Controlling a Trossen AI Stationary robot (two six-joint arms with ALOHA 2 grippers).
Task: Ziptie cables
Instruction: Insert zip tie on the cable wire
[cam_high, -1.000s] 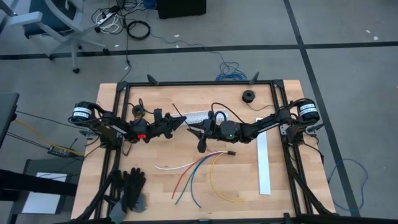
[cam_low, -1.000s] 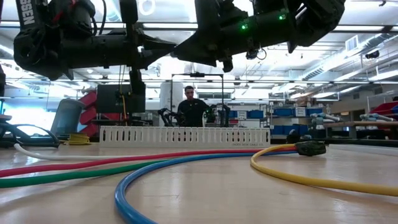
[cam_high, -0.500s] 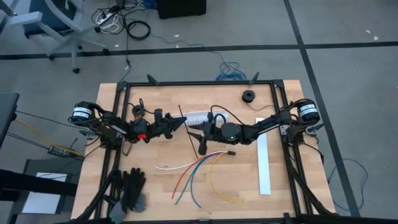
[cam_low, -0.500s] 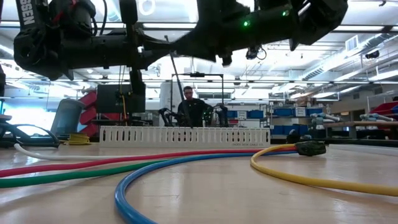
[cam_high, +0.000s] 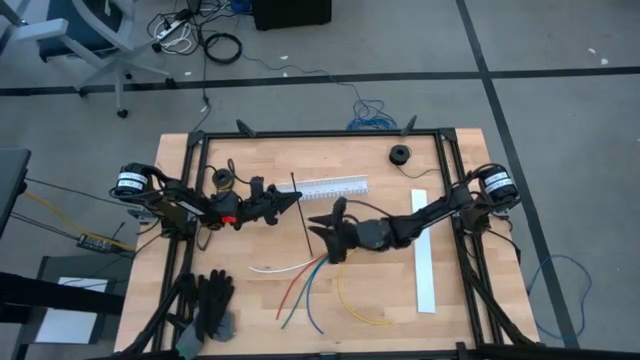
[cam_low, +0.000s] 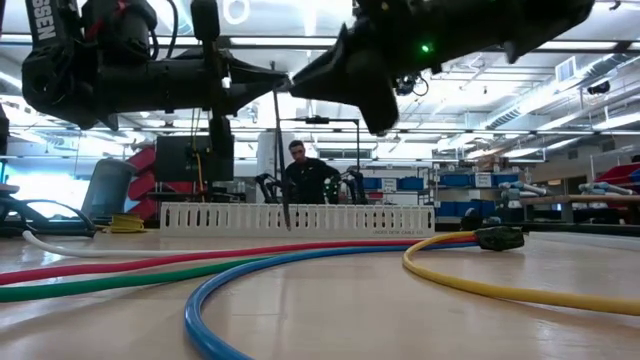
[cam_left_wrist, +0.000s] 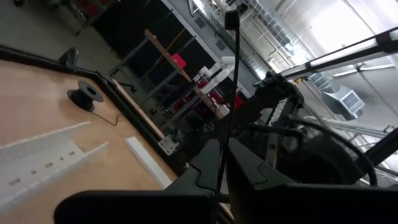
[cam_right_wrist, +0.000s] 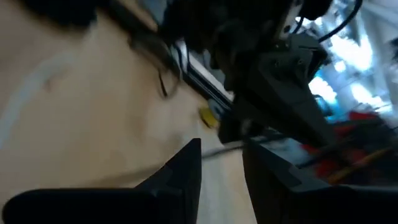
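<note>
Left gripper (cam_high: 290, 199) was shut on a thin black zip tie (cam_high: 303, 218), pinching one end while the rest hung down toward the desk (cam_high: 250, 300) (the low view shows it dangling in front of the white slotted channel (cam_low: 296, 217)). Right gripper (cam_high: 328, 222) sat just beside the tie, above the far, joined ends of the cables (cam_high: 310, 275); its fingers (cam_right_wrist: 180, 171) stood a narrow gap apart with nothing visibly between them.

The cables lay loose on the desk mid-front, fanned out: white, red, green, blue, and a yellow one curling away toward the right arm's side. Not bundled, not tied yet.

Handling guess: the wires look light, soft and floppy, so they would slide and splay if pushed. Best hold is probably where they converge under the right gripper, pinching all together rather than one strand. The tie looks thin and springy (likely to flex or twist when nudged), so threading it would need a grip close to its free tip.
</note>
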